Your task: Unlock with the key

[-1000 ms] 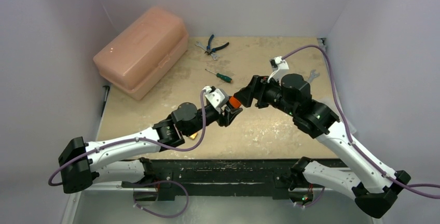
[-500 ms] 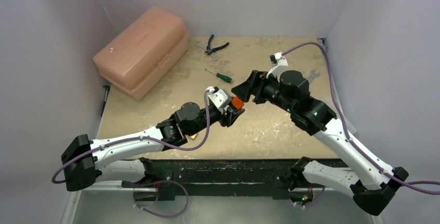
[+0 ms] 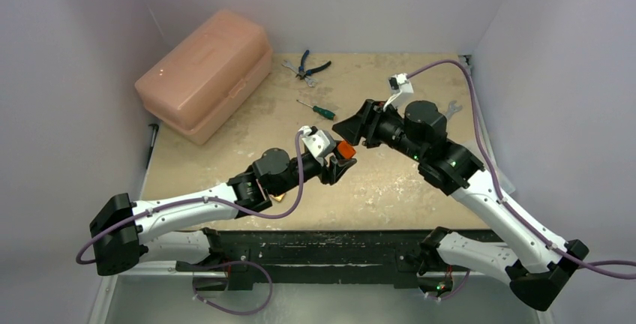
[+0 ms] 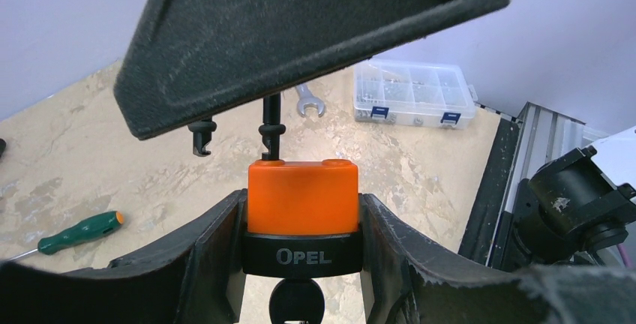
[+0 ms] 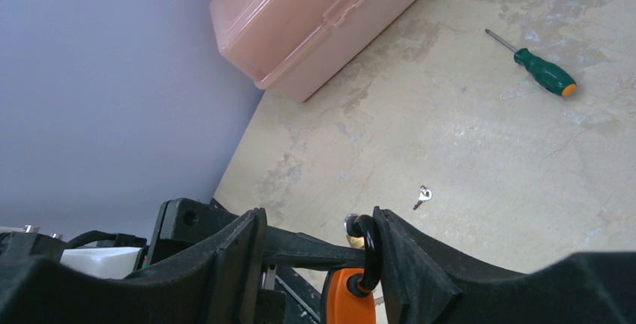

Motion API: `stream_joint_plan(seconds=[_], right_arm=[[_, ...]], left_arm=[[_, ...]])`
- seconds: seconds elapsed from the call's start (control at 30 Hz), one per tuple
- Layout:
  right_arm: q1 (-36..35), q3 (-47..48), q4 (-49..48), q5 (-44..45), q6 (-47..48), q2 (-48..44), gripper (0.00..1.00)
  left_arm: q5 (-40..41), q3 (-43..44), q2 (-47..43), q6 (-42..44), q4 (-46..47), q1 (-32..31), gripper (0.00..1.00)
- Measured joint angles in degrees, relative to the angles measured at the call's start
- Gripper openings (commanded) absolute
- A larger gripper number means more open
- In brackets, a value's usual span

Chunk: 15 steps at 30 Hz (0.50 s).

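Left gripper: clamped on smooth orange block-shaped padlock, held right of the pink plastic box | Right gripper: grainy black jaws apart around the thin curved black shackle

Walls: pale lilac-grey panels enclose the space; back wall, left wall and right wall all plain and matte
Table: tan board, worn, blotched with whitish scuffs; a black frame runs along its near edge
Light: even and soft; shadows faint
Far left corner: closed pink plastic case set at an angle, close to the left wall
Far edge: blue-handled pliers; green screwdriver a little nearer, lying apart from them
Right side: a wrench flat on the board; a clear parts organiser near it
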<state>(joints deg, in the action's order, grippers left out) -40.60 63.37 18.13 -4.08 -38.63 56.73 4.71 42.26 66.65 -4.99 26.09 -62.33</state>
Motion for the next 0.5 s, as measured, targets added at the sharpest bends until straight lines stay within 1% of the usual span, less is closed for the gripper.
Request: stream_joint_plan(seconds=[0.3, 0.5], right_arm=[[0.00, -1.79, -0.26, -0.17, 0.00, 0.22, 0.50], [-0.02, -4.24, -1.29, -0.37, 0.00, 0.13, 0.39]], left_arm=[[0.00, 0.00, 0.00, -0.39, 0.00, 0.00, 0.00], [0.00, 0.00, 0.00, -0.46, 0.07, 0.00, 0.00]])
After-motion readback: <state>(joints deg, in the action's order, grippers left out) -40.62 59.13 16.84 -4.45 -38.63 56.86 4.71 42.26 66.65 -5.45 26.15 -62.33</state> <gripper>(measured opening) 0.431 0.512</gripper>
